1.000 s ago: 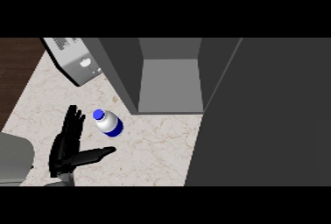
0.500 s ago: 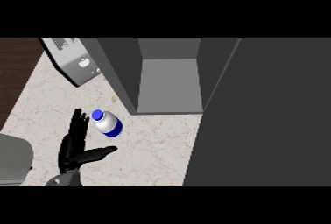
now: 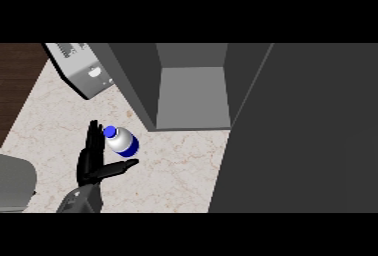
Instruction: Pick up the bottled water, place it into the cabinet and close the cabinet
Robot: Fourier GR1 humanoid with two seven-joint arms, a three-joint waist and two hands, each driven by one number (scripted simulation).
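The bottled water (image 3: 122,142) stands on the marble counter (image 3: 170,170), white with a blue cap and blue band, seen from above. My left hand (image 3: 92,159) is right beside it on its left. The straight fingers (image 3: 93,136) run along the bottle's left side and the thumb (image 3: 120,165) sticks out to the right just in front of it. Nothing is curled round the bottle. The grey cabinet (image 3: 190,95) stands open just beyond and to the right, its inside bare. Its dark door (image 3: 303,130) swings out toward me on the right.
A grey appliance (image 3: 83,71) with buttons sits at the counter's far left corner. A grey rounded shape (image 3: 15,182) shows at the lower left edge. Dark wood floor (image 3: 15,85) lies past the counter's left edge.
My left hand has shifted right and forward, closing up against the bottle's left side. The bottle and cabinet door have not moved.
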